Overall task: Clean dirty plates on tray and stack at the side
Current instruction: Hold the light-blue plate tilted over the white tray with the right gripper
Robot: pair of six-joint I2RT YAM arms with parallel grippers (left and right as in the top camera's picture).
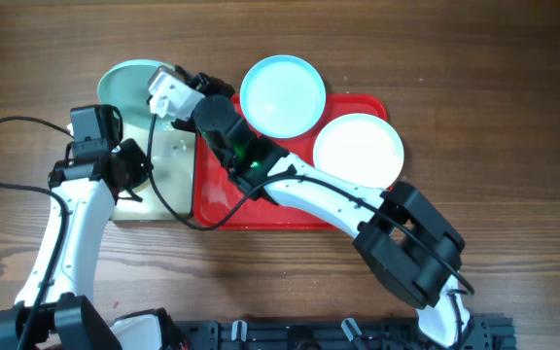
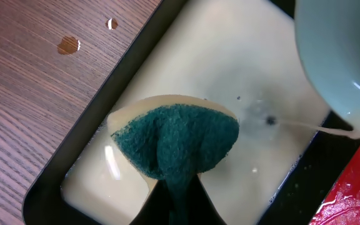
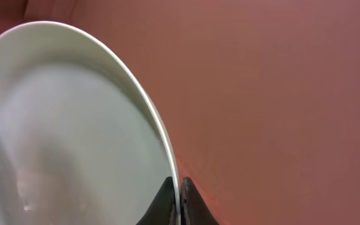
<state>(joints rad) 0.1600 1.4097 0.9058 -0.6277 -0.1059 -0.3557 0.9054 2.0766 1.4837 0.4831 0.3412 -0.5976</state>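
Note:
My right gripper (image 1: 160, 98) is shut on the rim of a pale aqua plate (image 1: 124, 82) and holds it tilted over the black-rimmed cream tray (image 1: 175, 156). In the right wrist view both fingers (image 3: 165, 199) pinch the plate's thin edge (image 3: 61, 125). My left gripper (image 2: 177, 197) is shut on a green and yellow sponge (image 2: 177, 140), which hangs above the cream tray's milky liquid (image 2: 230, 56), a little below the held plate (image 2: 342, 56). On the red tray (image 1: 261, 209) lie another aqua plate (image 1: 282, 94) and a white plate (image 1: 358, 151).
The cream tray stands directly left of the red tray (image 2: 355, 197). Small drops of liquid (image 2: 69, 45) lie on the wooden table left of the cream tray. My right arm (image 1: 309, 190) stretches across the red tray's front half.

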